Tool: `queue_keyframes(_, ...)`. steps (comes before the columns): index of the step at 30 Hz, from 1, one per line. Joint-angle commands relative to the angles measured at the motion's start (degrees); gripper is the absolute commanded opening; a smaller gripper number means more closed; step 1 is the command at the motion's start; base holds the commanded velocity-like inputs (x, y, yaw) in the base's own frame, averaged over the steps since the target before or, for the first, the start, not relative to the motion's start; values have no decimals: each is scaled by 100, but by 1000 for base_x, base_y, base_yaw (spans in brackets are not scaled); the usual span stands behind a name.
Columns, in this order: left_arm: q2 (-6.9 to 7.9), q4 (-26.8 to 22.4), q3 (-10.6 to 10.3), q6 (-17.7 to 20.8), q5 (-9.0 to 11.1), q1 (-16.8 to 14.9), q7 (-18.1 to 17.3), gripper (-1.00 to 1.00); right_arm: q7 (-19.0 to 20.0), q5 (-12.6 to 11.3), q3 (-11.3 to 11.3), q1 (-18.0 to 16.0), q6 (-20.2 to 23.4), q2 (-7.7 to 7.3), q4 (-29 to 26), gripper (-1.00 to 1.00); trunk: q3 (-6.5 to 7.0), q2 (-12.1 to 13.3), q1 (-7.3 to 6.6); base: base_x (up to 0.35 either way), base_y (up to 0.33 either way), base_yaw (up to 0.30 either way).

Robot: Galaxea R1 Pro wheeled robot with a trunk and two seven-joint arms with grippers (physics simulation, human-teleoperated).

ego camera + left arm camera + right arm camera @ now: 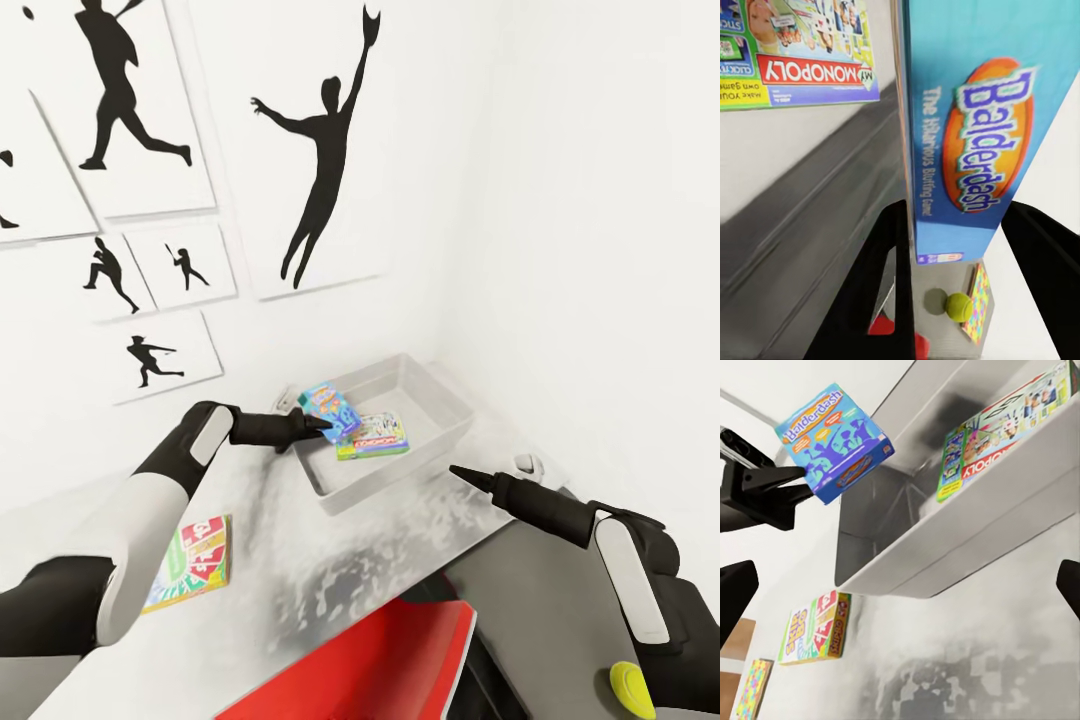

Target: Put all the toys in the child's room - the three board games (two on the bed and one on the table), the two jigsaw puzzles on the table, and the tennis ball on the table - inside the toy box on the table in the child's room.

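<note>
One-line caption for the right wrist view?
Left gripper holds the blue Balderdash box above the grey toy box, My Monopoly already inside.

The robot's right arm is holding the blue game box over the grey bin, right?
Not quite: the left gripper holds the blue game box over the grey bin, as the head view shows. The right gripper holds nothing.

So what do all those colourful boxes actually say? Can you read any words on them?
"Balderdash" and "The Hilarious Bluffing Game": on the blue box held in the left gripper.
"MY MONOPOLY": on the green-edged box lying in the grey toy box.
The yellow-edged box on the table has red lettering: "SKIP-BO".
Some of the finer print on all three is too small.
</note>
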Motion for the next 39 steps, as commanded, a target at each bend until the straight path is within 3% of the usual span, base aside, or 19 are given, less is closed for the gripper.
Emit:
queue_keyframes(1,19,1,-81,2,-20,-8,-51,-100,27,16,-8,-5,31,1,-4,100,-12,-10,3,0,0,0)
queue_keyframes(9,79,2,-269,2,-13,-13,-51,-100,27,28,-8,-2,6,2,-7,100,-17,-10,3,0,0,0)
queue_keyframes(27,94,18,-302,2,-13,-13,-51,-100,27,29,-8,-7,-3,2,2,100,-18,-10,3,0,0,0)
queue_keyframes(39,227,36,-341,2,-13,-13,-51,-100,27,37,-8,-5,-11,2,121,100,-18,-10,3,0,0,0)
